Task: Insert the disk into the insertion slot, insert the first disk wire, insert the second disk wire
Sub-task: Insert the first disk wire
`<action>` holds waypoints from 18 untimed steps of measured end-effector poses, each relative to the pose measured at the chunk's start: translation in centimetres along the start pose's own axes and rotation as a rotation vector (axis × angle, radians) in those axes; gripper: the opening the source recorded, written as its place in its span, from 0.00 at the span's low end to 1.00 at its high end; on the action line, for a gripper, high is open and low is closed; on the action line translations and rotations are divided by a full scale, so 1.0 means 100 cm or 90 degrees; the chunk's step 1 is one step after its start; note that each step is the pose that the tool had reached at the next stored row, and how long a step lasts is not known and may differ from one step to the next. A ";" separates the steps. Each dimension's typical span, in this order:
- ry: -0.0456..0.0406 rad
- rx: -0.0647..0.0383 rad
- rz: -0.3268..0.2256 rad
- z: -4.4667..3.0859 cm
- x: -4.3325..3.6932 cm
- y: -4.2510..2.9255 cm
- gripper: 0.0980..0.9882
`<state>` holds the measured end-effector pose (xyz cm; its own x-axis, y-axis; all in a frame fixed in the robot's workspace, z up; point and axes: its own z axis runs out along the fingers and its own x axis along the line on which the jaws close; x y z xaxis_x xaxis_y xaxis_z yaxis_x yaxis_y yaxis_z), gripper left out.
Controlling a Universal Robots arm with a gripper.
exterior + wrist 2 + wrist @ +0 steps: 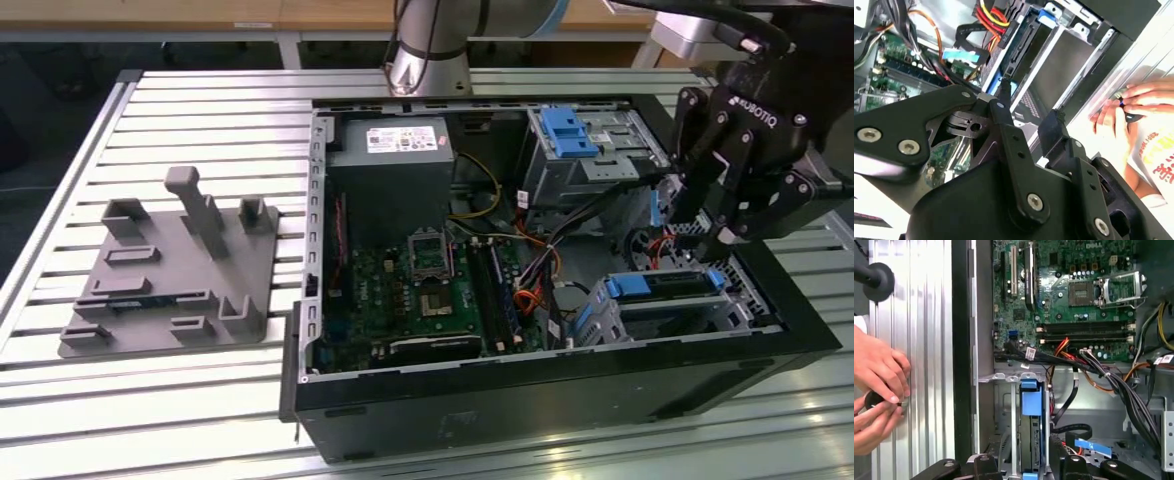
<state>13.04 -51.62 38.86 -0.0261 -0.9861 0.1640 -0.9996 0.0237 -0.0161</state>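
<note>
The disk (667, 285), silver-grey with a blue carrier rail, sits inside the insertion slot (687, 318), a grey metal cage at the case's corner on the exterior view's right. My gripper (707, 230) hangs just above it, open, with nothing between its fingers. In the first wrist view the gripper (1021, 462) straddles the disk's blue rail (1031, 400) and the cage wall (1004, 405). In the second wrist view the gripper (1026, 102) is over the disk (1054, 65). A black flat wire with a blue tag (1091, 445) lies loose beside the cage; red, yellow and black wires (994, 15) bunch near the disk's end.
The open computer case (534, 390) holds a motherboard (427, 290), a power supply (390, 150) and a taller bay with a blue latch (567, 130). A grey fixture plate (174, 280) lies at the exterior view's left. A person's hands (879, 385) hold a small black object beside the case.
</note>
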 end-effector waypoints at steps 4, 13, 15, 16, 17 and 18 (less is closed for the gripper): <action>0.0115 0.000 0.004 0.0019 -0.0053 -0.0024 0.45; 0.0332 -0.016 0.000 0.0072 -0.0162 -0.0199 0.45; 0.0335 -0.018 0.000 0.0080 -0.0201 -0.0250 0.45; 0.0339 -0.018 0.000 0.0084 -0.0227 -0.0270 0.45; 0.0348 -0.018 0.000 0.0086 -0.0261 -0.0282 0.45; 0.0363 -0.018 0.000 0.0088 -0.0299 -0.0292 0.45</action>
<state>16.05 -48.89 37.55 -0.0259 -0.9752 0.2199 -0.9995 0.0293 0.0121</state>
